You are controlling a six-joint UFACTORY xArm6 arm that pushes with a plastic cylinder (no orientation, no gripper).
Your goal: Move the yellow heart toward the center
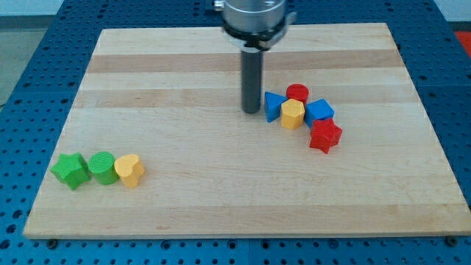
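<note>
Reaching target: our step in hand is to bring my tip [252,111] across the pale wooden worktop [221,199] to the yellow heart-shaped block [130,170].
Target position: the yellow heart lies near the view's bottom left, well apart from the centre, touching the green cylinder block [102,168] on its left; a green star-shaped block [71,170] sits beyond that, just beside the cylinder.
Tip position: my tip rests near the worktop's middle, just left of a blue triangular block [273,105] and well apart from the heart.
Cluster by the tip: blue triangular block, red cylinder block [297,93], yellow hexagonal block [292,114], blue pentagon-like block [319,111] and red star-shaped block [325,135], all close together.
Approach, as we judge it: we should swing round to the heart's lower-left side, so the push runs up and to the right.
Difficulty: the green cylinder touches the heart on that side, so we see little room to slip in; coming from below the heart looks safer.
Caution: we should leave the cluster without nudging the blue triangle.
Gripper: none fitted; we carry a straight dark rod that holds nothing and touches no block that we can make out.
</note>
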